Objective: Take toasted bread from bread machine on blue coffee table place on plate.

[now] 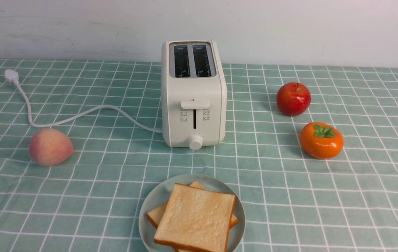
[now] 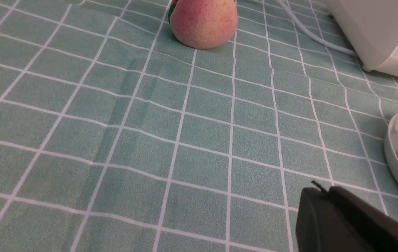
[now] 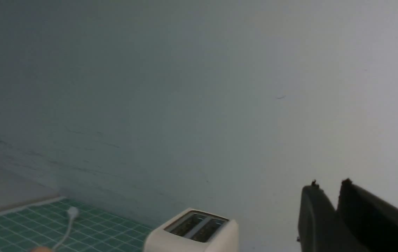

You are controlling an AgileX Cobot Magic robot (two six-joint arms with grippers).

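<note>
While a peach (image 1: 50, 146) sits at the left of the table (image 1: 360, 196), two toast slices (image 1: 196, 218) lie stacked on the plate (image 1: 150, 206) near centre, just in front of the empty toaster (image 1: 193, 94). An apple (image 1: 293, 98) and persimmon (image 1: 321, 140) sit right. Both grippers, left (image 2: 320, 190) and right (image 3: 328, 187), have their fingers nearly together, holding nothing.

My plate (image 1: 150, 206) runs off the front view's lower edge, and the top slice (image 1: 195, 218) hides most of the lower slice (image 1: 155, 214). My left gripper (image 2: 320, 196) shows only a dark corner (jaw gap unreadable). The bread machine (image 3: 192, 234) is clipped in my right wrist view.
</note>
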